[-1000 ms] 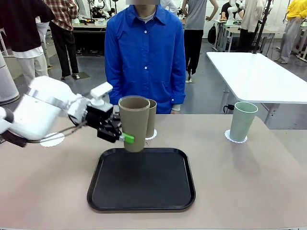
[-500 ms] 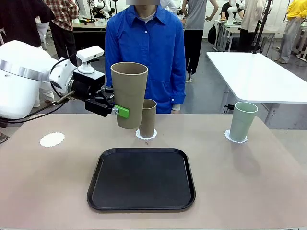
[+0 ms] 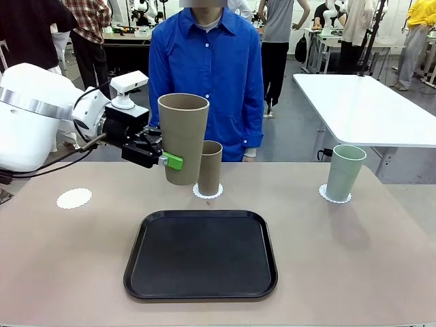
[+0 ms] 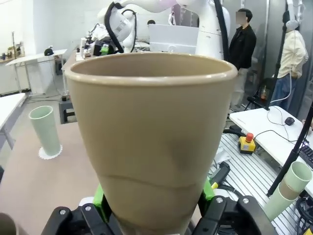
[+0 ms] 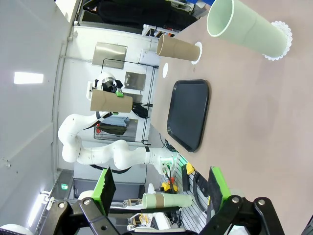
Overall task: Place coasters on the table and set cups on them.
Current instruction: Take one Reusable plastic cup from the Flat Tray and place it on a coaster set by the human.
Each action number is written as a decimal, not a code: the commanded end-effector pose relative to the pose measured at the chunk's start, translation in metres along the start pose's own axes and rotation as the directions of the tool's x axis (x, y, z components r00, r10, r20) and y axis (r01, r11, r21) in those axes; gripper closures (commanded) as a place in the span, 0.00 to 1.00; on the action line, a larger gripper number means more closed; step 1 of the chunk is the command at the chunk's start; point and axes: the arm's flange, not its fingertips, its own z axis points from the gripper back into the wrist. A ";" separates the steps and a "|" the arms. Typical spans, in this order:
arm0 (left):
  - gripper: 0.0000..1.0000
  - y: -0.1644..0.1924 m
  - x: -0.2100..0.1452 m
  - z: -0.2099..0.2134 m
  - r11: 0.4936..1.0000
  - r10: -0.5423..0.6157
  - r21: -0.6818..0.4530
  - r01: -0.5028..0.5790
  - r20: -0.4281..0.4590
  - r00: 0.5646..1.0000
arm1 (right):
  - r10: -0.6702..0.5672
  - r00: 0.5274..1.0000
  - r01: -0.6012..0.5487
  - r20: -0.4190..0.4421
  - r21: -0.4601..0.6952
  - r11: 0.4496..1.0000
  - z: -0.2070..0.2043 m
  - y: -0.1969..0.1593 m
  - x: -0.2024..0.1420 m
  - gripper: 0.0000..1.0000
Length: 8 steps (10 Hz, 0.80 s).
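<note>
Left jaws clamp a tan cup (image 3: 182, 138) aloft (bare coaster (image 3: 73, 198) left); right jaws gape.

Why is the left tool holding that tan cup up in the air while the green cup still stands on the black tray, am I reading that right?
Not quite. The left tool does hold a tan cup in the air, but the green cup stands on a white coaster on the table, off to the right, not on the black tray. The front view shows this.
</note>
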 end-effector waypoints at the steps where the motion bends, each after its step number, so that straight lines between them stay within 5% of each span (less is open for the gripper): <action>1: 0.18 0.027 0.000 0.061 0.984 -0.056 0.168 0.051 0.027 0.998 | 0.003 1.000 -0.003 0.002 0.008 1.000 0.000 0.002 0.000 0.00; 6: 0.18 -0.003 -0.032 0.267 0.800 -0.066 0.598 -0.043 0.158 0.985 | 0.003 1.000 -0.003 0.002 0.008 1.000 0.000 0.002 0.000 0.00; 8: 0.18 -0.022 -0.054 0.324 0.735 -0.030 0.667 -0.122 0.212 0.977 | 0.003 1.000 -0.003 0.002 0.008 1.000 0.000 0.002 0.000 0.00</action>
